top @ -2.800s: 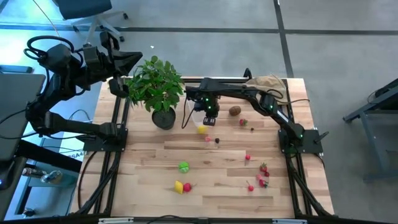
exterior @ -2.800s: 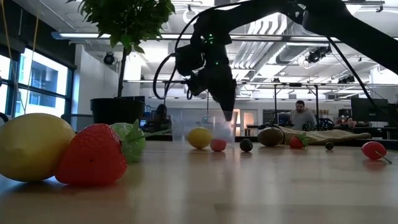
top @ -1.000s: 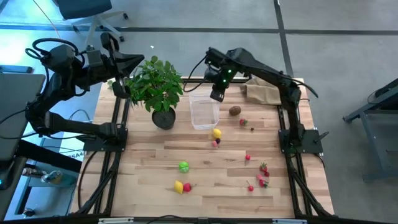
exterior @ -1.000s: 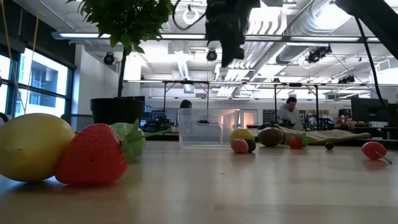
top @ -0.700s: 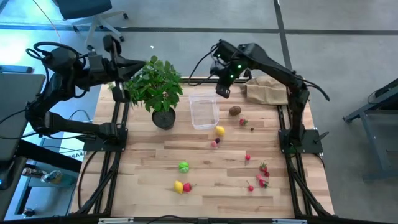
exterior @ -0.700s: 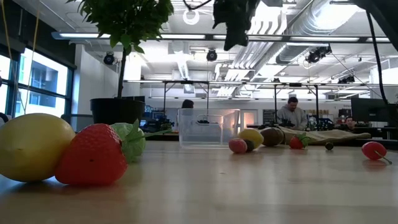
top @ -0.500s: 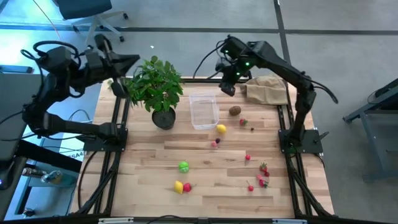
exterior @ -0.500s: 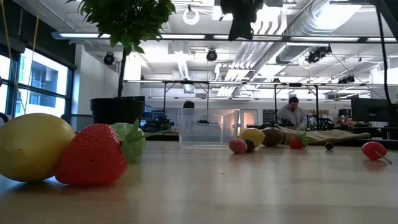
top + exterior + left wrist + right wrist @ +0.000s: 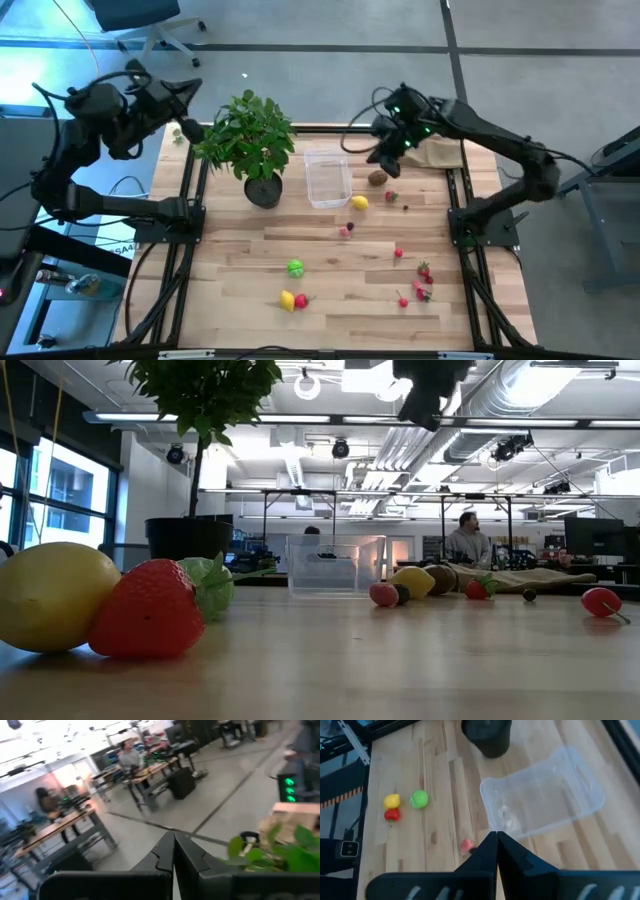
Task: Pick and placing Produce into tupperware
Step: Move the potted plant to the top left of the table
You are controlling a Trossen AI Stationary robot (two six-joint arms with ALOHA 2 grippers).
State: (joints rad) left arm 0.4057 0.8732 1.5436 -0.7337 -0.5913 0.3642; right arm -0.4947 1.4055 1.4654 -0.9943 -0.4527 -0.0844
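The clear tupperware [image 9: 328,178] stands on the wooden table beside the plant pot, with no produce showing in it; it also shows in the right wrist view [image 9: 545,795]. A lemon [image 9: 359,203], a pink berry [image 9: 346,230], a brown kiwi [image 9: 377,178] and a strawberry [image 9: 391,196] lie to its right. A green round one [image 9: 295,267], another lemon [image 9: 287,299] and red berries [image 9: 424,270] lie nearer. My right gripper [image 9: 381,160] is shut and empty, high above the kiwi. My left gripper [image 9: 192,88] is shut and empty, raised beyond the far left corner.
A leafy potted plant [image 9: 250,140] in a black pot [image 9: 263,190] stands left of the tub. A tan paper bag [image 9: 432,150] lies at the far right corner. People sit at desks in the room behind the table [image 9: 465,540].
My right gripper has swung high from low over the tub's near right corner toward the table's right edge and now hangs over the kiwi. The lemon has rolled a little toward the right. My left gripper has drawn back a little to the left, away from the plant.
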